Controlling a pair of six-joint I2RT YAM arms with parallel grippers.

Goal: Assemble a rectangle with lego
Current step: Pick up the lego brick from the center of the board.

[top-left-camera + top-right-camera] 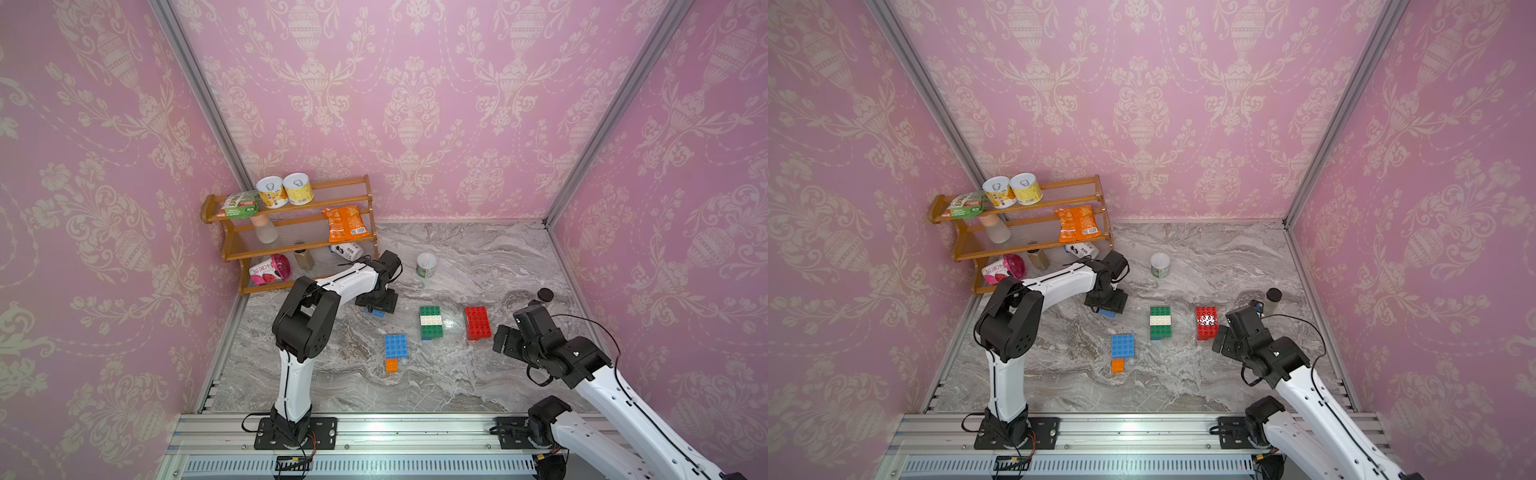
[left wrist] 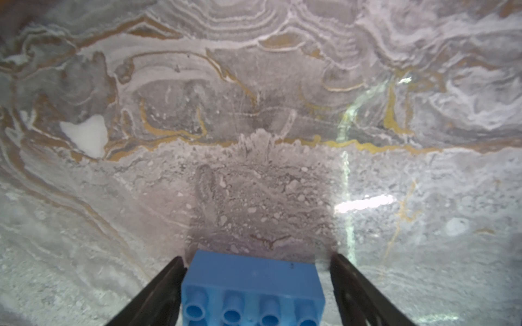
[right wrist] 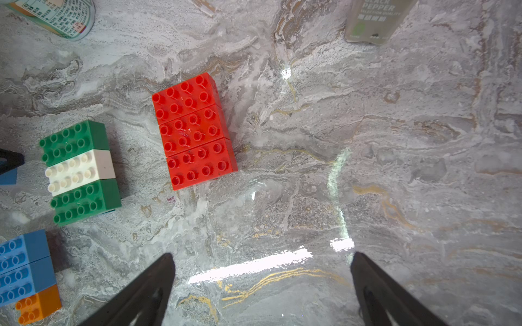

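My left gripper (image 2: 257, 258) points down at the table's back left, straddling a blue lego brick (image 2: 251, 279) with its studs up. One finger touches the brick's end and the other stands a little off it, so the gripper is open. The same brick (image 1: 377, 313) peeks out under the gripper in both top views. At mid table lie a green-white-green slab (image 1: 431, 322), a red slab (image 1: 478, 323), a blue slab (image 1: 395, 345) and a small orange brick (image 1: 391, 365) touching it. My right gripper (image 3: 262, 255) hovers open and empty, just right of the red slab (image 3: 195, 131).
A wooden shelf rack (image 1: 232, 253) with tins, snack packets and bottles stands in the back left corner, close behind the left arm. A white can (image 1: 426, 264) stands behind the bricks. A black-lidded pepper bottle (image 1: 544, 296) stands right behind the right wrist.
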